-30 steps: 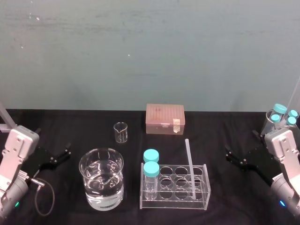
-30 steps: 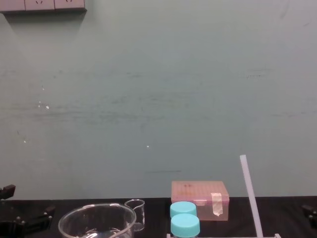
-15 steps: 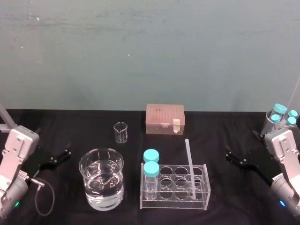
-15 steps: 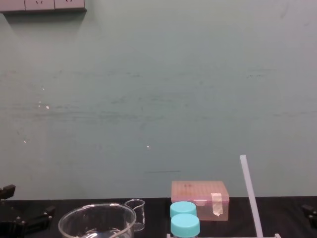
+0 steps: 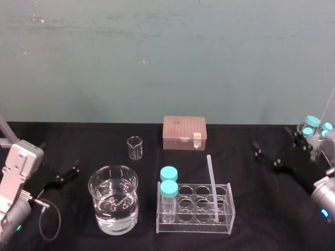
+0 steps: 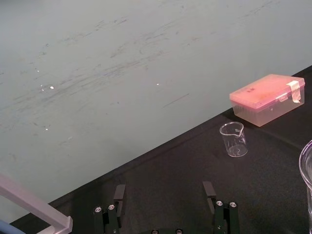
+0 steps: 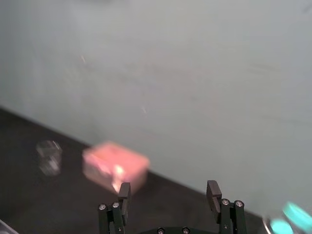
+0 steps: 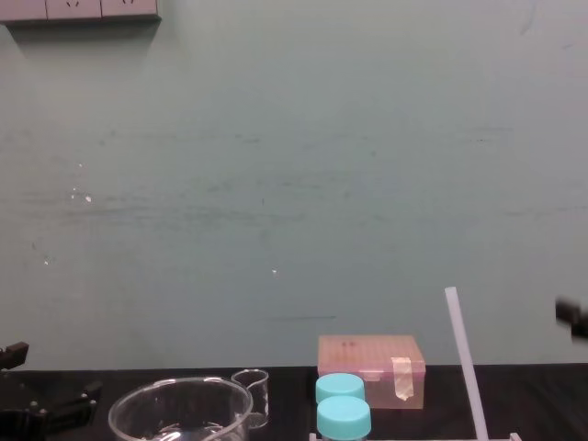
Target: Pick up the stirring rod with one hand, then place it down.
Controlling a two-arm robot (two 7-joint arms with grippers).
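Observation:
The stirring rod (image 5: 212, 185) is a thin whitish stick standing tilted in the right end of a clear rack (image 5: 196, 215); its upper part (image 8: 462, 358) also rises in the chest view. My right gripper (image 5: 260, 151) hangs open in the air to the right of the rod, apart from it, with nothing between its fingers (image 7: 168, 195). It shows as a dark blur (image 8: 571, 318) at the chest view's right edge. My left gripper (image 5: 73, 172) rests open at the table's left (image 6: 164, 195), far from the rod.
A large beaker of water (image 5: 113, 201) stands left of the rack. Two blue-capped bottles (image 5: 168, 184) fill the rack's left end. Behind are a small empty beaker (image 5: 134, 147) and a pink box (image 5: 183, 132). More blue-capped bottles (image 5: 313, 125) stand at the far right.
My right arm has lifted off the table and swung upward and back, its gripper still open. The left arm and the rod have not moved.

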